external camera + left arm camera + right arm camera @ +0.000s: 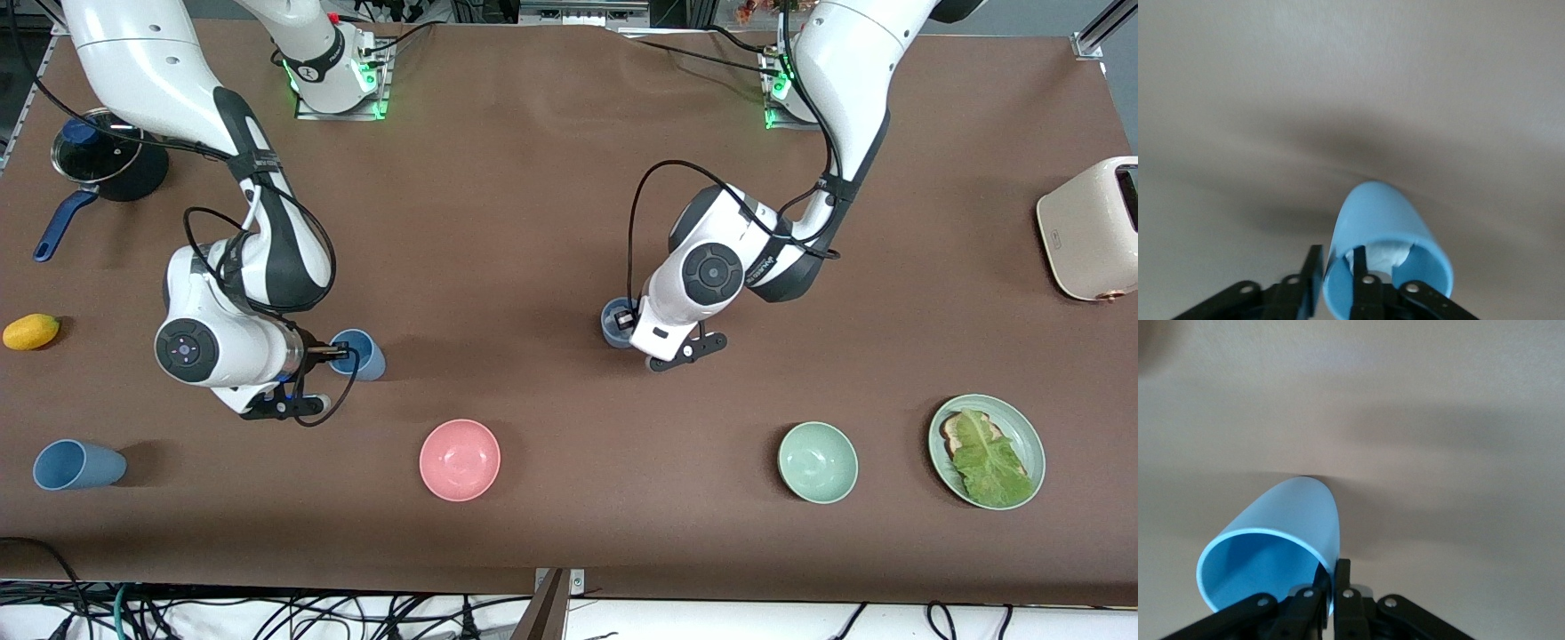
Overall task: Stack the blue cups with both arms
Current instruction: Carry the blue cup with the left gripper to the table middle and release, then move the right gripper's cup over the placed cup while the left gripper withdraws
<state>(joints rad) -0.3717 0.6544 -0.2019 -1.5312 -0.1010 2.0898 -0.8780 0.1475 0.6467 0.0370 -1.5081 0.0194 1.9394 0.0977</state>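
1. The right gripper (327, 354) sits at the rim of a sky-blue tapered plastic cup (363, 353). This cup is toward the right arm's end of the table and farther from the front camera than the pink round bowl (460, 460). In the right wrist view, the fingers (1341, 577) are pressed on the cup wall at the rim (1281, 537), 1 inside and 1 outside.

2. The left gripper (622, 324) is at a duller grey-blue plastic cup (613, 322) near the middle of the table, mostly hidden under the wrist in the front view. In the left wrist view, 1 finger (1359, 267) is inside the cup mouth (1388, 227) and 1 is outside the wall; they are apart around the rim, not clamping it. This cup rests on the brown table cover (533, 222).

3. A 3rd blue plastic cup (76, 465) lies on its side near the front edge at the right arm's end, untouched.

4. Other items:
- 1 pale green bowl (818, 462), beside a green plate (1031, 444) with toast and a lettuce leaf, toward the left arm's end.
- 1 cream toaster (1089, 231) at the left arm's end of the table.
- 1 yellow lemon-shaped object (31, 332) and 1 black pot with a glass lid and blue handle (98, 160) at the right arm's end.
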